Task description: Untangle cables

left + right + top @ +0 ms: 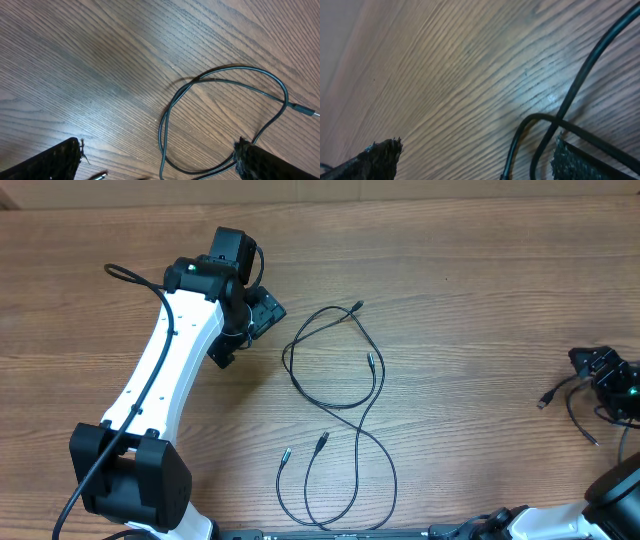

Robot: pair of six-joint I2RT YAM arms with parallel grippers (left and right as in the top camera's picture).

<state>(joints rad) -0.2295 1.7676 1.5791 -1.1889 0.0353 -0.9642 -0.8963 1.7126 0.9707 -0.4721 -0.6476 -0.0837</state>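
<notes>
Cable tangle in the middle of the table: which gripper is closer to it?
Left. The left gripper sits just left of the cable tangle; the right gripper is far off to its right.

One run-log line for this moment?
left pincer: open, empty, by tangled cables | right pincer: open, empty, by separate cable | task: unfinished

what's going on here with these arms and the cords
Two robot arms are sorting out thin black cables on a brown wooden table. Most cables lie in crossed loops at the centre, not yet separated. The left gripper hovers open beside the upper loop, holding nothing. The right gripper, also open, is at the table's right side by another black cable lying apart.
</notes>
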